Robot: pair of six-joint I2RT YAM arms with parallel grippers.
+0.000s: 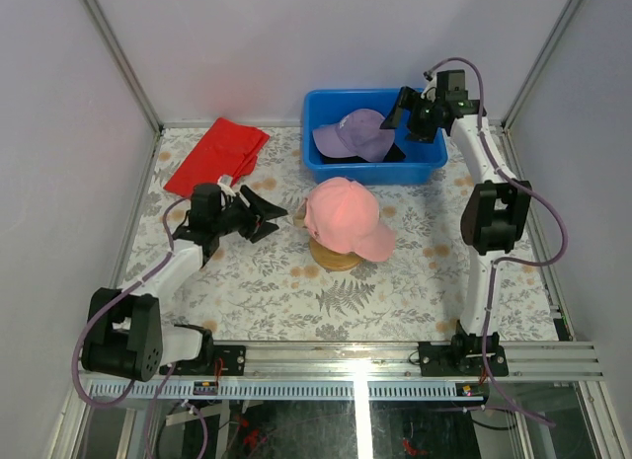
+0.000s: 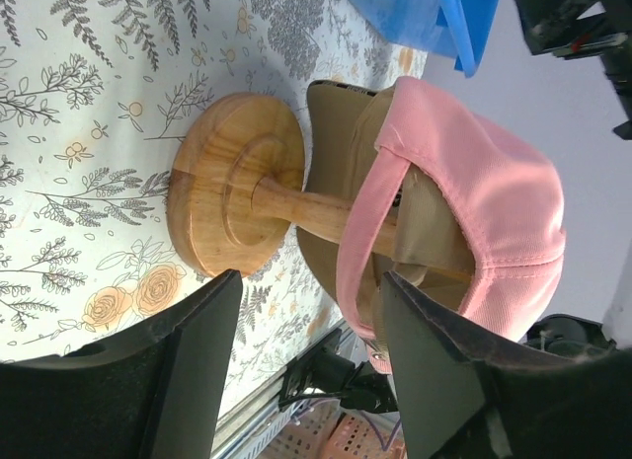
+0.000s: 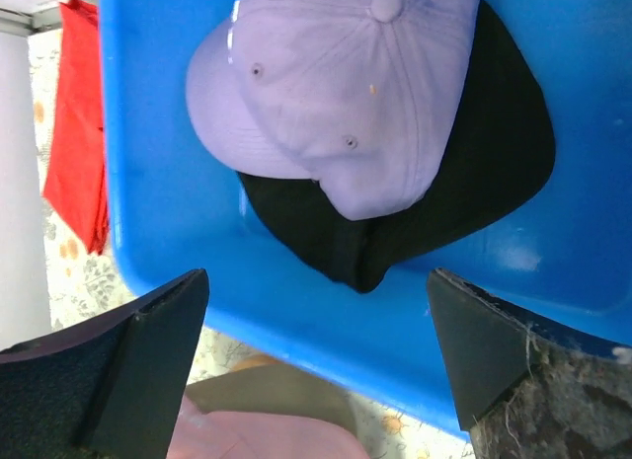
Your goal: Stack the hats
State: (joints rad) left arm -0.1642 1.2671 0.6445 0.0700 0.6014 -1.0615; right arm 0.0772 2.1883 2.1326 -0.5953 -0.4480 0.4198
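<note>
My left arm [image 1: 163, 271] and my right arm [image 1: 481, 153] are slim white tubes joined by bulky black joint housings [image 1: 494, 214]. A mauve cable [image 1: 555, 217] loops loosely along each one. Each arm ends below in a black base block [image 1: 459, 358]. My left pincer [image 2: 311, 281] and my right pincer [image 3: 316, 276] carry broad, matte black wedge-shaped fingers [image 2: 197, 360]. Pale fluff [image 3: 513, 405] clings to one right-hand finger.

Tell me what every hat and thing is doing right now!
Wooden stand: upright, wearing two caps.
Tan fabric cap: on the stand, underneath.
Pink fabric cap: over the tan one.
Blue plastic bin: holding two caps.
Black fabric cap: in the bin, underneath.
Purple fabric cap: over the black one.
Folded red cloth: lying flat.
Left gripper: open, empty.
Right gripper: open, empty, over the bin.
</note>
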